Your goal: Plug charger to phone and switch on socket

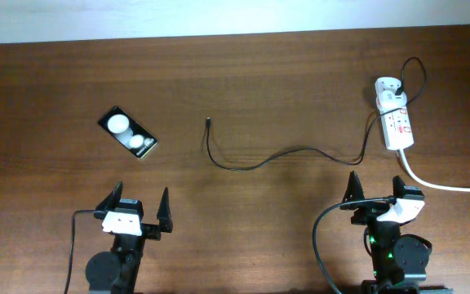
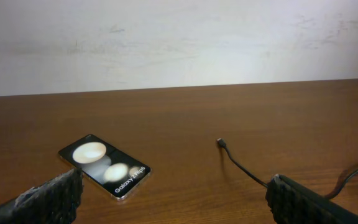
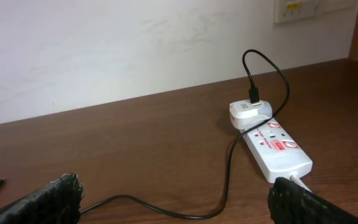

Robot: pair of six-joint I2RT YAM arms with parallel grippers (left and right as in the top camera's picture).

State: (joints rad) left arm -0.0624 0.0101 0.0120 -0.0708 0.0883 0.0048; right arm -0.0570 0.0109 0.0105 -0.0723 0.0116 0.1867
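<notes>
My left gripper (image 1: 143, 198) is released: its two black fingers stand spread with nothing between them, at the near left of the dark brown wooden table (image 1: 47, 82). My right gripper (image 1: 375, 181) is spread and empty in the same way at the near right.

The phone (image 1: 128, 133), a small flat glossy black rectangle, lies on the wood beyond my left gripper, slightly to its left and turned at a slant. Its upper face carries two white round discs, the larger toward the far left end and the smaller toward the near right end. There is small white lettering at that nearer end; in my left wrist view it begins with "Galaxy".

The charger (image 1: 300, 149), a long thin black cable, trails loosely across the middle of the table. Its tiny black plug tip (image 1: 207, 122) rests bare on the wood to the right of the phone, well apart from it. From the tip the cable curves right in a shallow wave and arches above the socket. It ends in the top of a white adapter (image 1: 388, 88).

The socket (image 1: 398, 126), a white oblong plastic power strip, lies at the far right beyond my right gripper, with the adapter plugged in at its far end. Small red-marked switches sit along its top; I cannot tell how they are set. A thick white cord (image 1: 443, 186) leaves its near end and runs off to the right.
</notes>
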